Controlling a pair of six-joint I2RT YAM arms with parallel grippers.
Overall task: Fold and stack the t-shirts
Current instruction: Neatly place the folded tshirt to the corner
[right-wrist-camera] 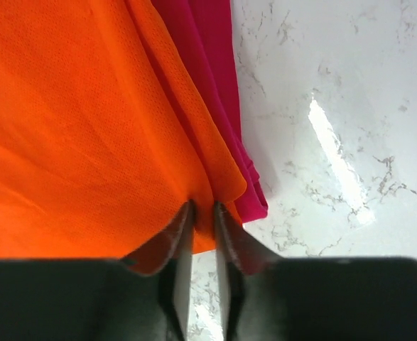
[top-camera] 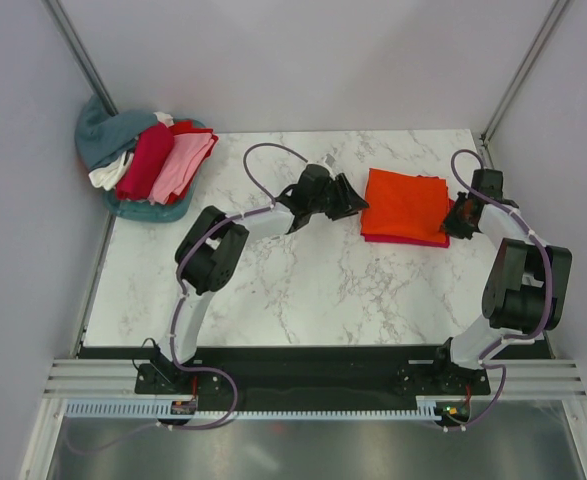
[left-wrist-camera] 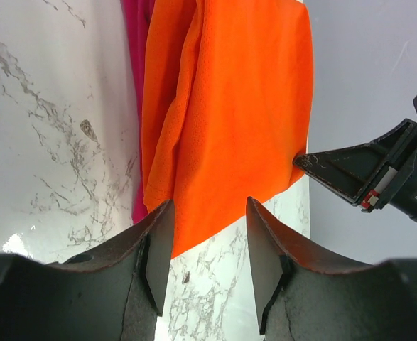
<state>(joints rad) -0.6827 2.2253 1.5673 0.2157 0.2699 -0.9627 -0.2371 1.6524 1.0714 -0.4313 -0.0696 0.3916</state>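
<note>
A folded bright orange t-shirt (top-camera: 405,203) lies on a crimson-pink t-shirt (top-camera: 405,240) at the back right of the table. The pink one shows only as a rim along the near edge. My left gripper (top-camera: 356,200) sits at the stack's left edge. In the left wrist view its jaws stand open, and a corner of the orange shirt (left-wrist-camera: 229,106) reaches between the fingertips (left-wrist-camera: 163,220) without being pinched. My right gripper (right-wrist-camera: 202,207) is at the stack's right edge, with narrow jaws nipping a fold of the orange hem (right-wrist-camera: 87,128) beside the pink layer (right-wrist-camera: 215,57).
A heap of loose shirts sits at the back left corner: teal (top-camera: 123,130), dark red (top-camera: 145,160), light pink (top-camera: 181,165) and white (top-camera: 108,175). White walls close in the marble table (top-camera: 293,290) at the back and on both sides. The right gripper's finger (left-wrist-camera: 336,170) shows in the left wrist view.
</note>
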